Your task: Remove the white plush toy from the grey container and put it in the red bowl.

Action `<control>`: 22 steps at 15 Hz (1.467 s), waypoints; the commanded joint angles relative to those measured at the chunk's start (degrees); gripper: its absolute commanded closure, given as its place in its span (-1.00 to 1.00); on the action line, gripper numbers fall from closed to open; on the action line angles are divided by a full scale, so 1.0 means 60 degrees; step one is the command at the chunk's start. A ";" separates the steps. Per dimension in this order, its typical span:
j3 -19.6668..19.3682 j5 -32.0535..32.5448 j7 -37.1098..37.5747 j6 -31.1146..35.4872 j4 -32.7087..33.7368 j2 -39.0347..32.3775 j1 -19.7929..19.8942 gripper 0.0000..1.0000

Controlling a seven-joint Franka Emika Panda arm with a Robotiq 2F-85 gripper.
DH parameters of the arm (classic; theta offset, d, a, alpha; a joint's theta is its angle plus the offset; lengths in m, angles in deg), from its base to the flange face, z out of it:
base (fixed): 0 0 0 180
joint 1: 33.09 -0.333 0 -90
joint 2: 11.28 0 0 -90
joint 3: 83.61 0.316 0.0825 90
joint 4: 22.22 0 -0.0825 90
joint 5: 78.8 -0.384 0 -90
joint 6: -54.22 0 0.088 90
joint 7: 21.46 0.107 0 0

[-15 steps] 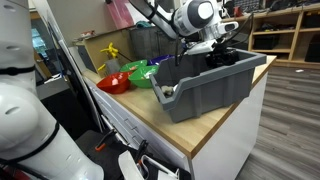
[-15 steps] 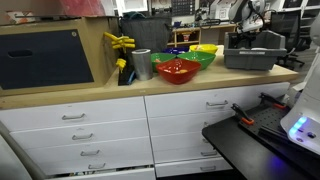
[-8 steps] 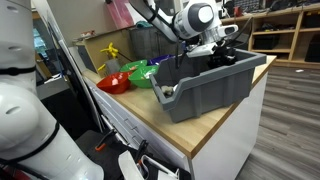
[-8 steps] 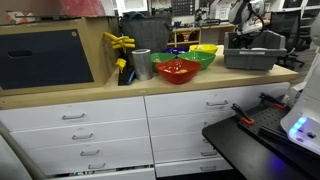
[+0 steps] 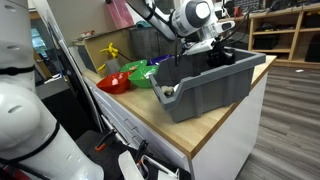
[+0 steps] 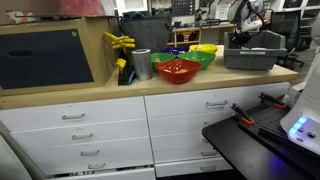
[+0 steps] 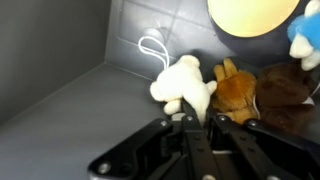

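In the wrist view the white plush toy [image 7: 183, 82] lies on the floor of the grey container [image 7: 60, 60], close to its back wall. My gripper [image 7: 198, 108] is shut, with its fingertips pinching the toy's lower edge. In an exterior view the gripper [image 5: 215, 55] reaches down inside the grey container [image 5: 215, 95], so the toy is hidden there. The red bowl [image 5: 113, 83] sits on the counter beyond the bin, and it shows nearer the counter's middle in the other exterior view as the red bowl [image 6: 177, 70]. There the grey container [image 6: 250, 58] hides the fingers.
A brown plush [image 7: 235, 90] and a darker one [image 7: 285, 95] lie right beside the white toy, with a dark round item with a pale yellow top [image 7: 250, 15] and a blue item [image 7: 305, 35] behind. A green bowl [image 5: 140, 75], a yellow bowl [image 6: 205, 49] and a metal cup [image 6: 141, 64] stand near the red bowl.
The fingers have closed from wide open to shut on the toy. The arm has stayed in place inside the bin.
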 commanded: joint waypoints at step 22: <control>0.0976 0.0043 -0.0414 -0.5014 -0.0479 0.3129 -0.0445 0.94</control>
